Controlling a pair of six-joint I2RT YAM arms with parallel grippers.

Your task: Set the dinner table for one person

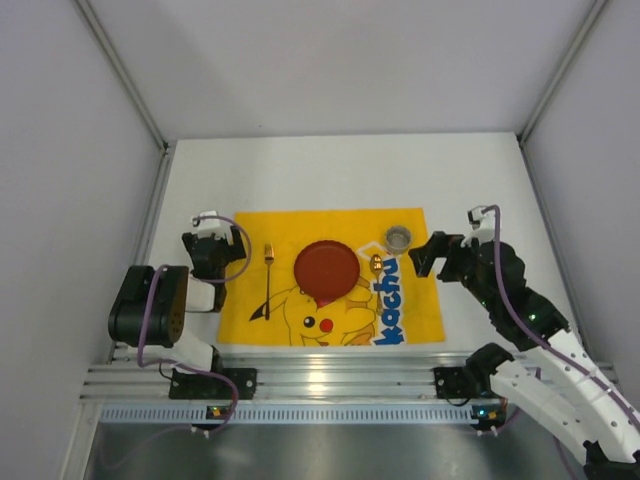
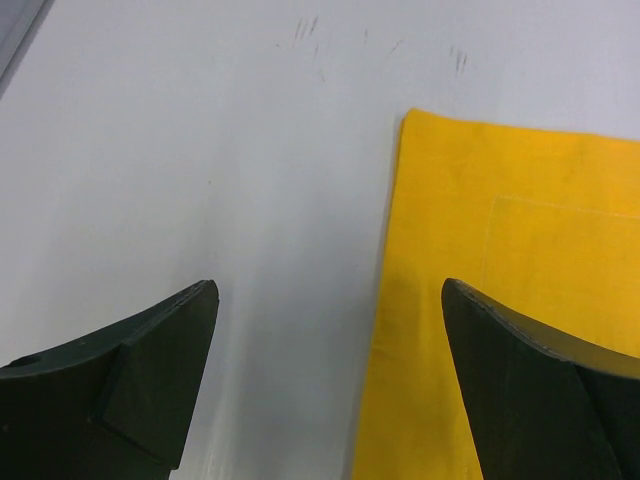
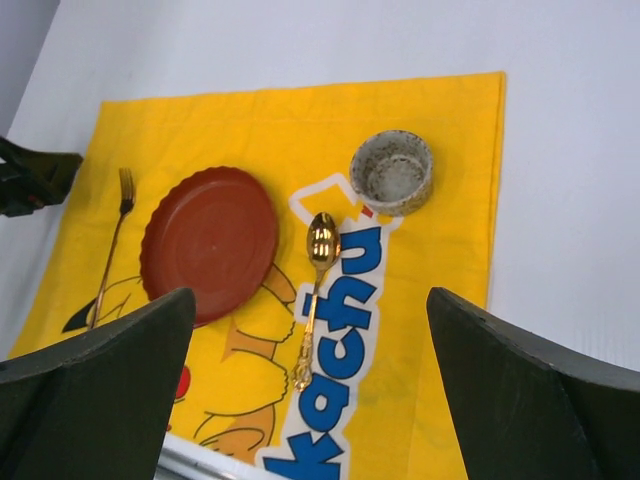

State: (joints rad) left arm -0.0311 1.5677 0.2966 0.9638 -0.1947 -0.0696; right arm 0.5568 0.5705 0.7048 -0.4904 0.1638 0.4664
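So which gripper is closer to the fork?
Left. The left gripper hangs open at the left edge of the mat, just beside the fork. The right gripper, also open, is past the mat's right edge, with the plate and spoon between.

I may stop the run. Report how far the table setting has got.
Done, it seems: on the dinner table, the yellow mat carries the red plate, fork on its left, spoon on its right, speckled cup beyond the spoon. In hand: nothing; left gripper and right gripper stand open and empty at the mat's edges. Left: nothing obvious.
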